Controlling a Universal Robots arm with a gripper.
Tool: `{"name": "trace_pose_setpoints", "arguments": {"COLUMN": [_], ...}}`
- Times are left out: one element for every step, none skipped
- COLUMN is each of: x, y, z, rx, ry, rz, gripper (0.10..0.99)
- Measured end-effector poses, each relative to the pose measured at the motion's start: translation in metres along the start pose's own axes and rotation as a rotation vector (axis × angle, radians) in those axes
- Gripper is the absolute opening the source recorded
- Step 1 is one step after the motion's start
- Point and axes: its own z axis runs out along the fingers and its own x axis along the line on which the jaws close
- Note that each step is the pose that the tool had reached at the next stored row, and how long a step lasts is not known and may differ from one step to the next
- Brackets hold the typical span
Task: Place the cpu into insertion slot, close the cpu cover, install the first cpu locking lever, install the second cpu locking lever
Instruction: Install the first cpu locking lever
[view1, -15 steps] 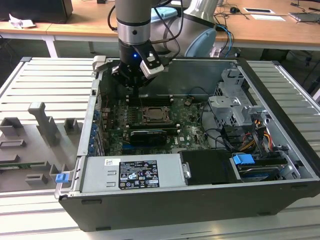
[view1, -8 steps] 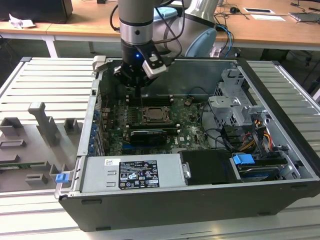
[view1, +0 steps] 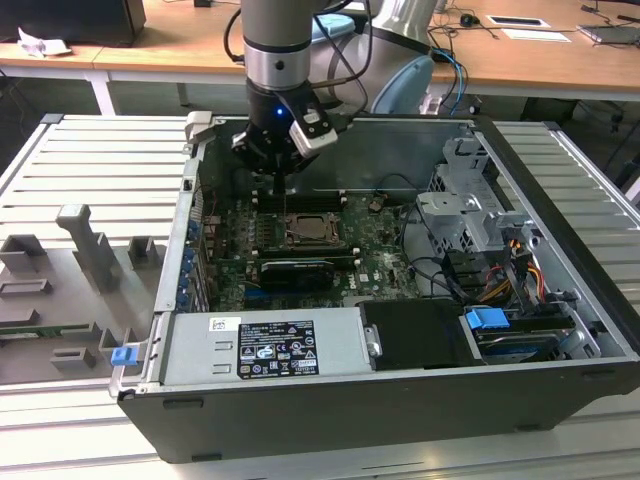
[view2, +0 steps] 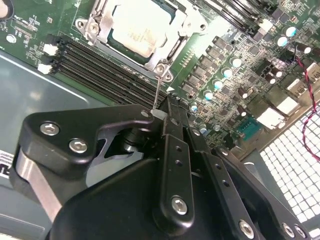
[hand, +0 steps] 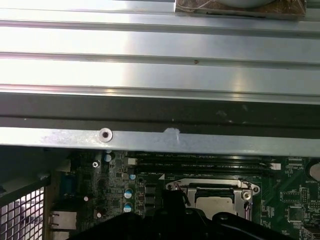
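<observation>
The cpu (view2: 136, 26), a pale square chip, lies in the insertion slot (view2: 95, 30) on the green board. The silver cpu cover (view2: 176, 46) is down around it, and the chip shows through its window. A thin wire cpu locking lever (view2: 157, 92) runs from the socket corner to my gripper (view2: 162, 113), whose black fingers are shut on the lever's end. In the exterior view my gripper (view1: 283, 190) hangs just behind the cpu (view1: 305, 236). The first wrist view has the cpu (hand: 215, 203) and the cpu cover (hand: 200, 189) just beyond the gripper's dark body.
The open computer case (view1: 400, 395) lies on a ribbed metal table. Black memory slots (view2: 100, 67) run beside the socket. A long black card (view1: 292, 272), a power supply (view1: 265, 345), a drive cage (view1: 470, 215) and loose cables (view1: 500, 280) crowd the case. The case wall (hand: 160, 115) is close behind.
</observation>
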Motion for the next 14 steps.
{"name": "trace_pose_setpoints", "arguments": {"x": [-0.0002, -0.0004, -0.0008, -0.0018, -0.0024, -0.0030, -0.0038, -0.0048, -0.0055, -0.0064, -0.0070, -0.0081, -0.0088, -0.0094], "y": [0.0000, 0.0000, 0.0000, -0.0001, -0.0001, -0.0002, -0.0002, -0.0002, -0.0002, -0.0003, -0.0003, -0.0004, -0.0004, -0.0004], "z": [0.0002, 0.0004, 0.0006, 0.0009, 0.0010, 0.0013, 0.0014, 0.0015, 0.0017, 0.0019, 0.0020, 0.0022, 0.0024, 0.0025], "rx": [0.000, 0.000, 0.000, 0.000, 0.000, 0.000, 0.000, 0.000, 0.000, 0.000, 0.000, 0.000, 0.000, 0.000], "ry": [0.0001, 0.0001, 0.0000, -0.0001, 0.0000, 0.0000, 0.0000, 0.0001, 0.0000, 0.0000, 0.0001, 0.0001, 0.0000, 0.0000], "rz": [0.000, 0.000, 0.000, 0.000, 0.000, 0.000, 0.000, 0.000, 0.000, 0.000, 0.000, 0.000, 0.000, 0.000], "gripper": [0.106, 0.106, 0.106, 0.106, 0.106, 0.106, 0.106, 0.106, 0.106, 0.106, 0.106, 0.106, 0.106, 0.106]}}
